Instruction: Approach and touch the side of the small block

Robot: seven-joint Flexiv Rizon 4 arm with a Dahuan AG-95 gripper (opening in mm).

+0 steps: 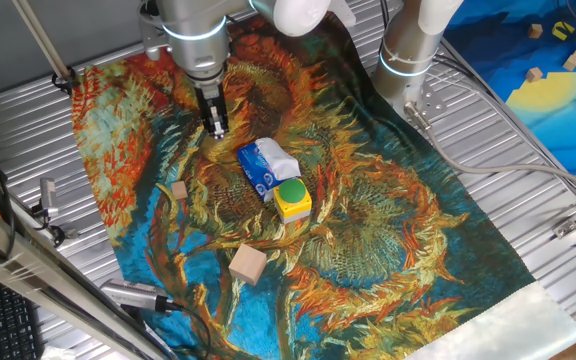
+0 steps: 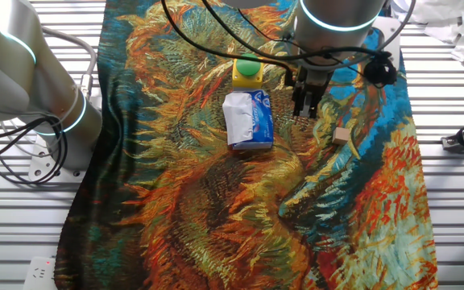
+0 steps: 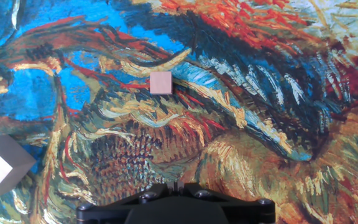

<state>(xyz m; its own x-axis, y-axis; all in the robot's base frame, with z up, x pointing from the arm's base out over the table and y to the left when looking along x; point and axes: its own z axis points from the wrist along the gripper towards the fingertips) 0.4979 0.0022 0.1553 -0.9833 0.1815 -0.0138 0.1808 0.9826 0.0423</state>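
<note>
The small block (image 1: 179, 190) is a tiny light-brown wooden cube on the painted cloth. It also shows in the other fixed view (image 2: 342, 134) and in the hand view (image 3: 161, 82), ahead of the hand. My gripper (image 1: 215, 125) hangs above the cloth, apart from the small block and touching nothing. It shows in the other fixed view (image 2: 303, 109) to the left of the block. In the hand view its fingertips (image 3: 176, 185) are pressed together and hold nothing.
A larger pale tan wooden block (image 1: 248, 264) lies nearer the cloth's front edge and at the left in the hand view (image 3: 2, 165). A yellow block with a green round top (image 1: 291, 198) and a blue-white tissue pack (image 1: 265, 165) lie mid-cloth. A second arm's base (image 1: 408, 50) stands at the back.
</note>
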